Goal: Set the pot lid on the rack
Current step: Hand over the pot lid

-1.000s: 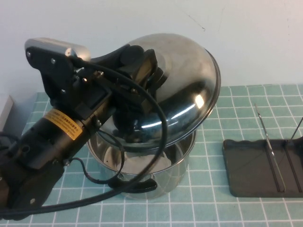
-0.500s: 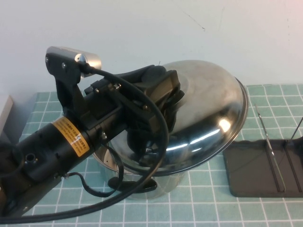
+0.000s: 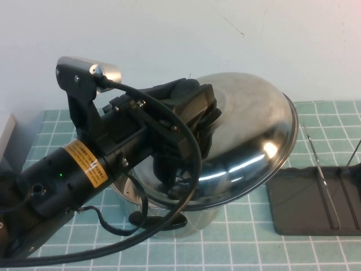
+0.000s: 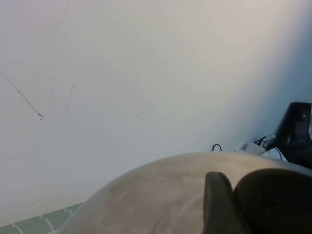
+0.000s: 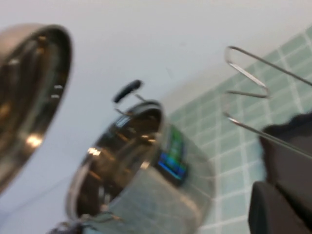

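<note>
High view: domed steel pot lid (image 3: 248, 141), left tool (image 3: 194, 121), right tool unseen.

Lab-style test bench: green grid cutting mat (image 3: 248, 226), bare white wall (image 3: 169, 34).

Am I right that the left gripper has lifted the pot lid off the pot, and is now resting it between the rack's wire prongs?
Not quite. In the high view the left gripper holds the pot lid tilted above the pot, short of the rack; its prongs stand bare. The right gripper is out of that view.
</note>
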